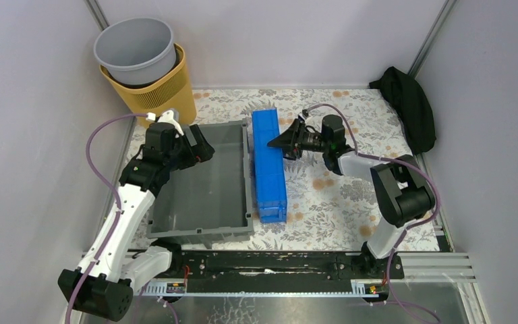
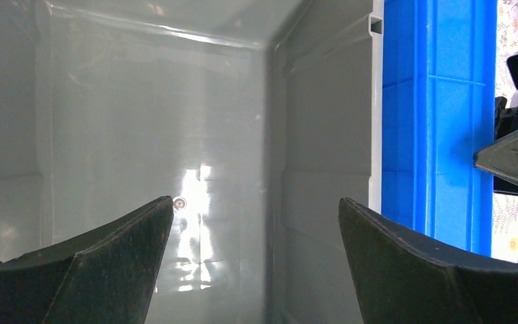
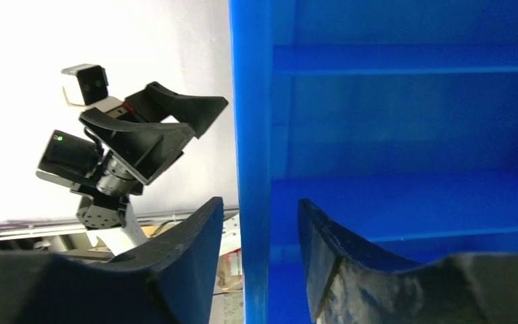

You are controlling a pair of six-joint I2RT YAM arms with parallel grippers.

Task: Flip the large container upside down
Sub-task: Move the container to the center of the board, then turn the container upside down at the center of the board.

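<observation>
The large container (image 1: pixel 202 233) is a dark-grey crate standing upright and open on the left of the table; its inside fills the left wrist view (image 2: pixel 141 121). My left gripper (image 1: pixel 201 145) is open and empty above the crate's far left part, its jaws wide apart over the floor (image 2: pixel 256 209). A blue ribbed tray (image 1: pixel 270 175) stands on its edge against the crate's right wall (image 2: pixel 438 121). My right gripper (image 1: pixel 278 143) is open with a finger on each side of the tray's wall (image 3: pixel 260 206), small gaps on both sides.
A light-grey bucket (image 1: pixel 135 50) sits in a yellow basket (image 1: pixel 165 91) at the back left. A black cloth (image 1: pixel 411 108) lies at the back right. A floral cloth (image 1: pixel 337 196) covers the table. A black rail (image 1: pixel 263 266) runs along the near edge.
</observation>
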